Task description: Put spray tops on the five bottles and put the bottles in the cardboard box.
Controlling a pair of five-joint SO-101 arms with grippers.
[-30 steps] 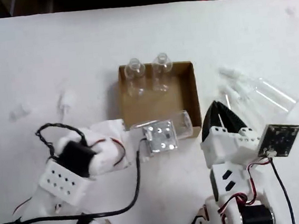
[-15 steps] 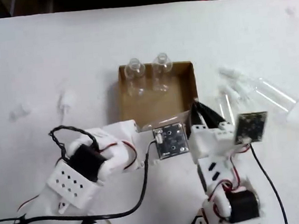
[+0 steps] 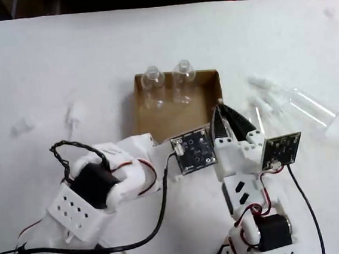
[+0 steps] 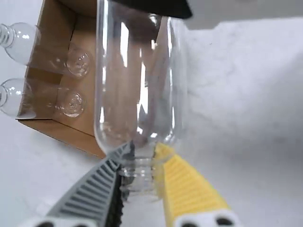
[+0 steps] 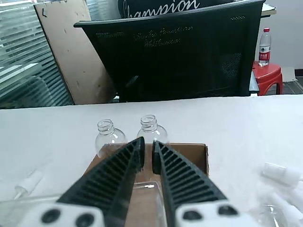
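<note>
My left gripper [image 4: 139, 158], with one grey and one yellow finger, is shut on the neck of a clear bottle [image 4: 137, 85] without a top. It holds the bottle over the near edge of the cardboard box [image 3: 217, 92]. Two more topless bottles [image 3: 153, 83] [image 3: 183, 77] lie in the box with their necks over its far wall. My right gripper [image 3: 220, 111] has black fingers pressed nearly together with nothing between them. It sits at the box's near right corner, close to the held bottle. White spray tops [image 3: 260, 84] lie to the right of the box.
Another clear bottle [image 3: 312, 108] lies on the white table to the right, beyond the spray tops. Two small white pieces [image 3: 75, 115] [image 3: 22, 126] rest on the table's left side. A black chair [image 5: 180, 52] stands past the far edge.
My right arm has swung left, from beside the box to its near right corner. The left arm has shifted a little right with the bottle in its grip.
</note>
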